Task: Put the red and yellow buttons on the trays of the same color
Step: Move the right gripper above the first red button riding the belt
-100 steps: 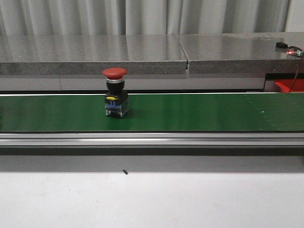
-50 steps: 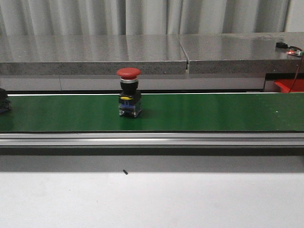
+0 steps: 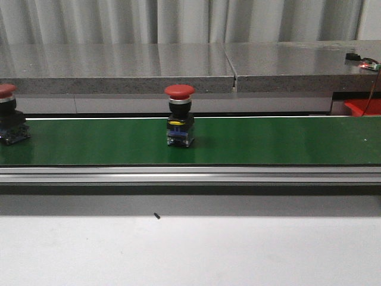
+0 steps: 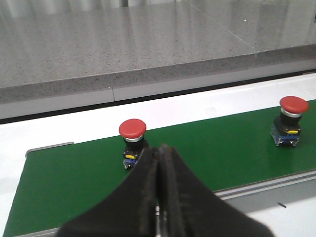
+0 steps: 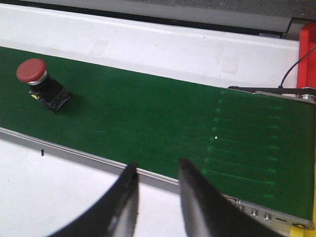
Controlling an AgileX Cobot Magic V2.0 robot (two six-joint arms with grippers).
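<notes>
A red button (image 3: pixel 179 116) stands upright on the green conveyor belt (image 3: pixel 268 140), left of centre. Another red button (image 3: pixel 7 113) stands at the belt's far left end. In the left wrist view my left gripper (image 4: pixel 160 149) is shut and empty, just in front of the far-left red button (image 4: pixel 133 142); the other red button (image 4: pixel 291 121) is farther along the belt. My right gripper (image 5: pixel 157 165) is open and empty over the white table by the belt's near rail, with a red button (image 5: pixel 39 85) far off. No yellow button is in view. Part of the red tray (image 3: pixel 360 107) shows at the right.
A grey stone ledge (image 3: pixel 178 65) runs behind the belt. The belt's metal rail (image 3: pixel 190 174) borders the white table (image 3: pixel 190 250). A thin wire (image 5: pixel 289 74) hangs near the red tray (image 5: pixel 308 54). A yellow edge (image 5: pixel 306 228) shows past the belt's right end.
The red button has ridden the belt to the right, from about a third across to near the middle. A second red button has come into view at the left end.
</notes>
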